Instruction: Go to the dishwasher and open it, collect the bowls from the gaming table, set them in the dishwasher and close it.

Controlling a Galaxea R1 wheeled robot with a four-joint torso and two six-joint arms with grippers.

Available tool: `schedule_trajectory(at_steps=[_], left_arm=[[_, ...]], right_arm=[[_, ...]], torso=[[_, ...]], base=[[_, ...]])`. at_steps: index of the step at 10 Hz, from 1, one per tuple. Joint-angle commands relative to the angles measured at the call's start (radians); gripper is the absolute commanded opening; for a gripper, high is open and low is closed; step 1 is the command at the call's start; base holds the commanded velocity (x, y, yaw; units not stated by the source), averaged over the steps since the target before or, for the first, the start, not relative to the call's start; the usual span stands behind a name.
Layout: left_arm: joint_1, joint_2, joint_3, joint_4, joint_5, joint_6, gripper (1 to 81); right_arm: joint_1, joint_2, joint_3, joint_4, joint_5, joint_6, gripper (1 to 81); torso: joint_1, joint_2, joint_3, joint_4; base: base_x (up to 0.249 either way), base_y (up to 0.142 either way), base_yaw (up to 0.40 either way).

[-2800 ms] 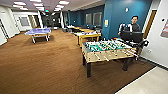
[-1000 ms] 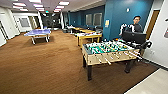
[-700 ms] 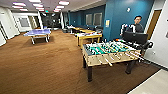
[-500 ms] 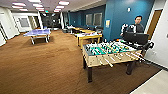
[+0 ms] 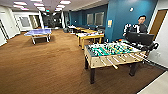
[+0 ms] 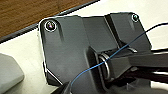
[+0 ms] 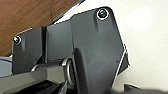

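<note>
Driving past a foosball table [image 5: 113, 53]; no dishwasher or bowls in sight, so the task looks barely begun. Hand states: cannot tell.

A foosball table [image 5: 113, 53] stands on brown carpet [image 5: 45, 67]; a person [image 5: 140, 25] stands behind it, a ping-pong table [image 5: 38, 32] far off.

Person [image 5: 140, 25] half hidden behind dark monitor [image 5: 139, 38], far tables [image 5: 86, 33] blurred
</note>
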Motion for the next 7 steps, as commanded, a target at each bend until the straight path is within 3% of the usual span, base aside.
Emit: schedule_trajectory(at_steps=[1,3,7], left_arm=[[-0.028,-0.006,0.003,0.003,0.047,0.003,81.1],[-0.028,-0.006,0.004,0.004,0.047,0.003,81.1],[-0.028,-0.007,0.003,0.003,0.045,0.005,81.1]], right_arm=[[0.039,-0.007,-0.002,0.004,-0.049,-0.013,81.1],[0.039,-0.007,-0.002,0.004,-0.049,-0.013,81.1],[0.037,-0.007,-0.002,0.004,-0.049,-0.013,81.1]], torso=[[0.000,0.000,0.000,0.000],[0.000,0.000,0.000,0.000],[-0.002,0.000,0.000,0.000]], base=[[0.074,0.111,0.000],[0.074,0.083,0.000],[0.097,0.000,0.000]])
